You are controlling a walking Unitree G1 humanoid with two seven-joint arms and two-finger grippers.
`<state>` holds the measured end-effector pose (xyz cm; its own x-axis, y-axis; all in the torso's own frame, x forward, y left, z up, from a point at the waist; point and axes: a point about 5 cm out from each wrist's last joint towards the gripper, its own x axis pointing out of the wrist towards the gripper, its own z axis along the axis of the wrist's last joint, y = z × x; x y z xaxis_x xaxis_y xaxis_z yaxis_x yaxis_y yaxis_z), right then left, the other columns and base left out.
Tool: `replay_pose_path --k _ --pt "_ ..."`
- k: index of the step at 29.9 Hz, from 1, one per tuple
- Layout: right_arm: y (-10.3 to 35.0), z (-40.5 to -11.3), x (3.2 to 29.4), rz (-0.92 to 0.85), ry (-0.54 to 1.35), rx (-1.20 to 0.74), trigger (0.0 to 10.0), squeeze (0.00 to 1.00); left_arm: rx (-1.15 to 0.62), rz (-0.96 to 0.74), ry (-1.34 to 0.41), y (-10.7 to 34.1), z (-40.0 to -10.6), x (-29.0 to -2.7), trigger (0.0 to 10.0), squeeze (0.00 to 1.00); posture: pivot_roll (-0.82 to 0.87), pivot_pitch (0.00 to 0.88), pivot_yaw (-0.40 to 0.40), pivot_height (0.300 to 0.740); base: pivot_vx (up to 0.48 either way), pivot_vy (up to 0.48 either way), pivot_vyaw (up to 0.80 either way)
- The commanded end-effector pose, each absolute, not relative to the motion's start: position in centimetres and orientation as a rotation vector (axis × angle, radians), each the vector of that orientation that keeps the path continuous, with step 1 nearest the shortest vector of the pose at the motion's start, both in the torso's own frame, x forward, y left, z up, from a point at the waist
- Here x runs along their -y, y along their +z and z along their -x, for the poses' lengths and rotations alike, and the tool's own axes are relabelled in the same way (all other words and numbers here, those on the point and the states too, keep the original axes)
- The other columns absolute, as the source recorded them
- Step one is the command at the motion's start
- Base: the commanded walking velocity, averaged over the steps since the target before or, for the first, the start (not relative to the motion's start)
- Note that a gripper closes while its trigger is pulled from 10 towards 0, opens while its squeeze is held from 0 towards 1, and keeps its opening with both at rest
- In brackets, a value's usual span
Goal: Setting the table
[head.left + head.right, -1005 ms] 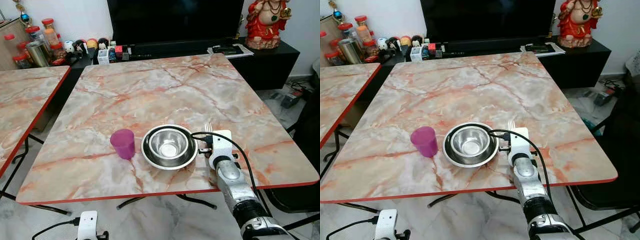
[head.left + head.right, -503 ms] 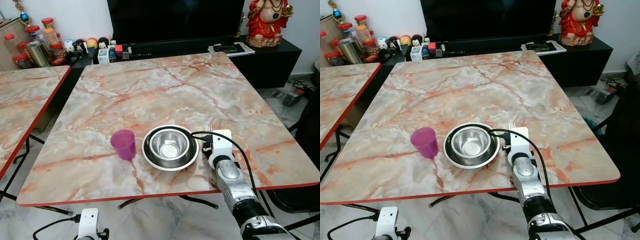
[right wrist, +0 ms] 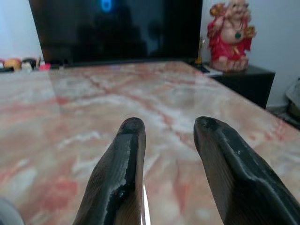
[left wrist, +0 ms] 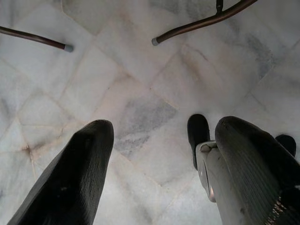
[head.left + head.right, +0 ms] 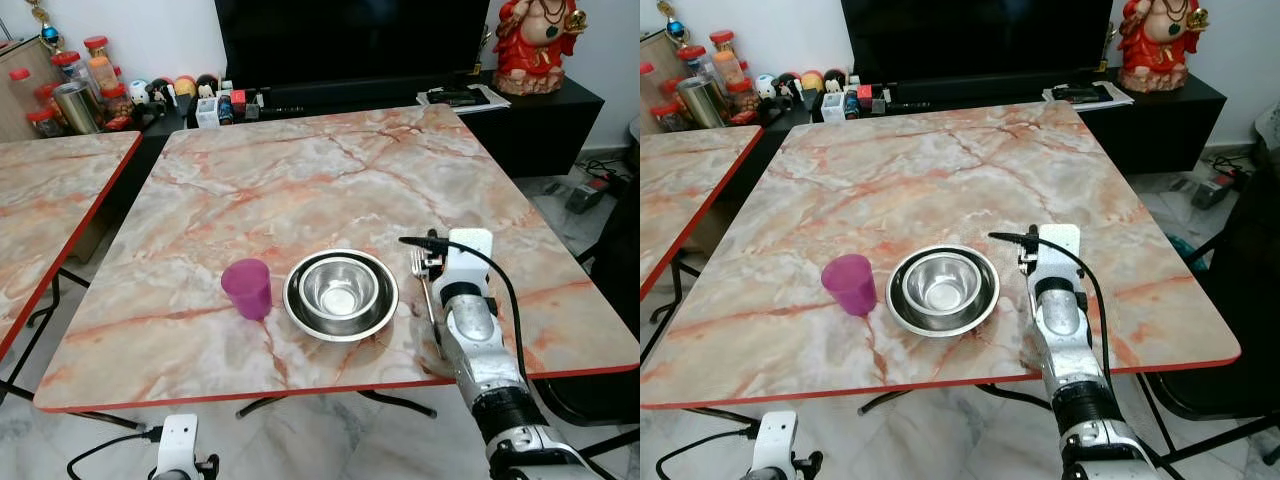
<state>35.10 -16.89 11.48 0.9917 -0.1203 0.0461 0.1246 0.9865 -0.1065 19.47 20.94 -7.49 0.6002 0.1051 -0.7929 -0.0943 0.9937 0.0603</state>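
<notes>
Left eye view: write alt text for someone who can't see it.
A marble-patterned table holds a purple cup, a steel bowl set on a plate, and a fork lying to the right of them. The robot's right arm reaches over the table edge beside the fork.

Left of the black-fingered right gripper (image 3: 166,154) sat a silver bowl (image 5: 340,292) and purple cup (image 5: 247,287) on the red-edged peach-veined marble table (image 5: 300,180).
</notes>
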Motion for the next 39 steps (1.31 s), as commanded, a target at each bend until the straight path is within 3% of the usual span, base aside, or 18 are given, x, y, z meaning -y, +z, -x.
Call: replay_pose_path --k 1,9,18,39 --pt "13.2 -35.5 16.3 0.072 -0.114 0.122 10.0 0.0 -0.922 -0.022 0.118 -7.4 -19.5 -21.3 10.0 0.0 -0.05 0.0 0.095 0.74 0.0 0.0 0.0" --pt "15.2 -35.7 14.6 0.028 -0.076 0.216 10.0 0.0 -0.908 0.002 0.145 -7.2 -19.8 -21.3 10.0 0.0 -0.04 0.0 0.081 0.74 0.0 0.0 0.0" --pt "18.0 -36.1 13.5 0.027 -0.046 0.308 10.0 0.0 -0.92 0.01 0.169 -7.5 -19.1 -21.7 10.0 0.0 -0.02 0.0 0.07 0.74 0.0 0.325 0.0" --pt "18.8 -36.1 12.6 0.02 -0.009 0.315 10.0 0.0 -0.926 0.019 0.179 -7.8 -18.6 -21.4 10.0 0.0 -0.02 0.0 0.051 0.74 0.0 0.353 0.0"
